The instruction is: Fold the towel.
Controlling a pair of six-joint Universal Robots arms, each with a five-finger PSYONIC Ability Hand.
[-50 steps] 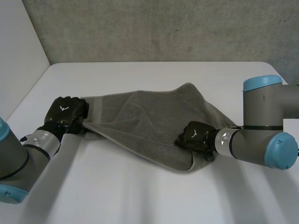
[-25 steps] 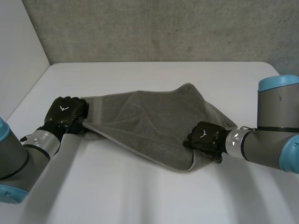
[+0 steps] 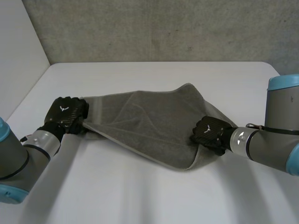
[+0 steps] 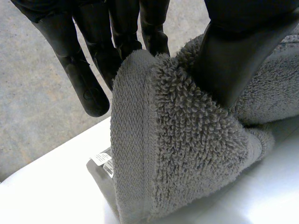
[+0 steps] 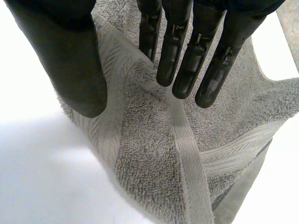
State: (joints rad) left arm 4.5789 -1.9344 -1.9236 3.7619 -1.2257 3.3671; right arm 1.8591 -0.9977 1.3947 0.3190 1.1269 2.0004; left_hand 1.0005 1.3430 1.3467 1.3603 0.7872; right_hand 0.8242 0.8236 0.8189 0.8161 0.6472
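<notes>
1. A grey towel lay rumpled on a white table. It stretched across the middle of the table from one robot hand to the other. Its far edge rose in a rounded hump, and a folded lip ran along its near edge.
2. The robot's left hand sat at the towel's left end, at a corner, near the table's left edge.
3. In the left wrist view, that hand's thumb pressed a thick bunch of looped cloth against its fingers. The left hand was therefore clamped on the towel. A flat woven hem ran down the front of the bunch.
4. A small white label showed at the hem below the bunch, close to the table top.
5. The right hand rested on the towel's right edge, where the cloth narrowed toward the near side.
6. In the right wrist view, its fingers were straight and slightly spread over the cloth, and its thumb stood well apart from them. Nothing was pinched, so this hand was relaxed and held nothing.
7. Beneath that palm the towel lay in overlapping layers, with pale woven bands crossing the pile.
8. The left arm and the right arm were grey with light-blue caps. A rough grey wall stood behind the table.
</notes>
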